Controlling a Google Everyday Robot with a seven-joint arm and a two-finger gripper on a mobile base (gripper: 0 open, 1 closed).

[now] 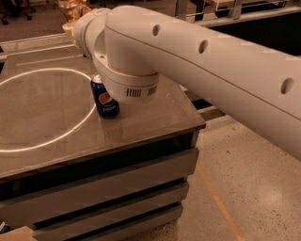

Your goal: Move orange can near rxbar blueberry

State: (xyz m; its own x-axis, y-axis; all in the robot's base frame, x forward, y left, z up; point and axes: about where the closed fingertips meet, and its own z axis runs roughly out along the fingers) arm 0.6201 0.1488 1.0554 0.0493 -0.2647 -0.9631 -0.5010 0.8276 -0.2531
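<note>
Because the orange can (73,8) showed only as a golden-bronze shape at the top edge of the view, above the far side of the table (155,117) and partly hidden behind the wrist, we could place it only roughly: up at the back left, right against the gripper (69,27). Whether the gripper was clamped on the can or merely beside it we could not tell, since the wrist housing covered nearly all of it. The rxbar blueberry showed nowhere in the view, so we judged the step in hand to be bringing the can toward a target we had not yet found. To do that well, we thought, the can should travel upright and clear of the tabletop. The bar should be located before any lowering, so that the can came down just beside the wrapper and not on it. The blue Pepsi can (105,100) stood upright on the table directly under the thick joint of the arm (202,61), at the right edge of a bright ring of reflected light (28,146). We reckoned it the main hazard, as a low sweep of that joint could knock it over. Beyond the table edge lay the speckled floor (263,188).
</note>
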